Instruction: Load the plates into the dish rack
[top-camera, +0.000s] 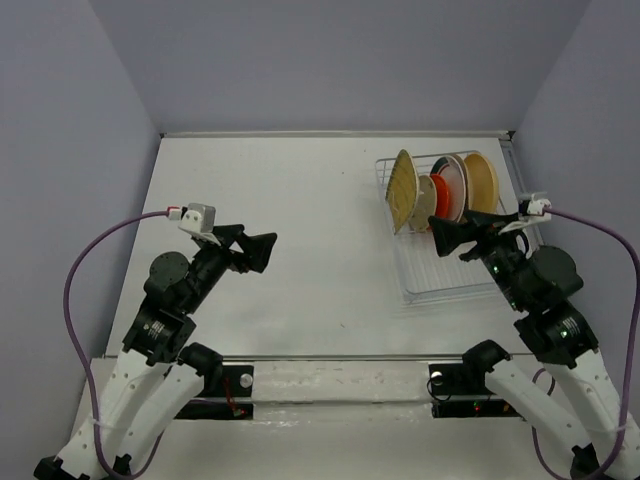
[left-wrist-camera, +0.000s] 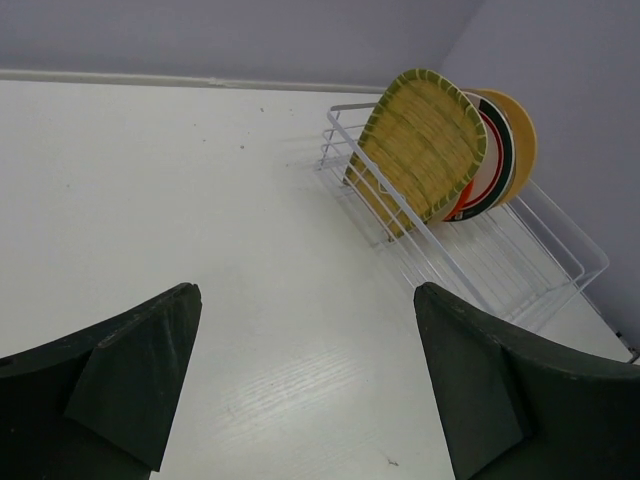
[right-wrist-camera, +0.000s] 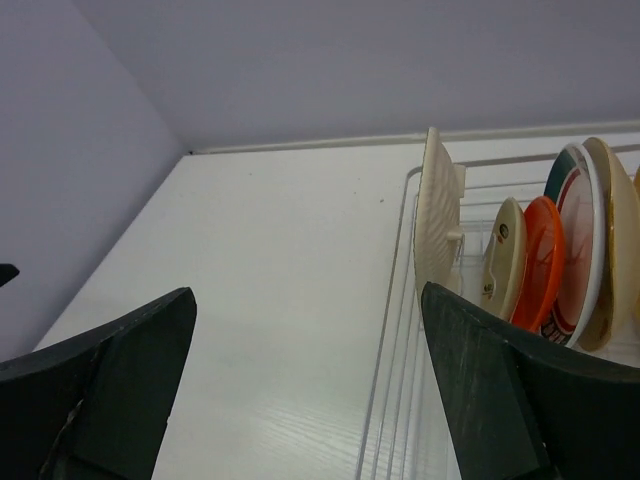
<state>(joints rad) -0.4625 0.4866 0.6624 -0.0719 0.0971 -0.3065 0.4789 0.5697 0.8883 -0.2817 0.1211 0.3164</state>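
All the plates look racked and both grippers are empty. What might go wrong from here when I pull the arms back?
1. The right gripper hangs open above the white wire dish rack, close to the small orange plate. A careless retreat might clip the plates or drag the rack.
2. The ribbed yellow-green oblong plate leans tilted at the end of the row. A jolt to the rack might tip it out.
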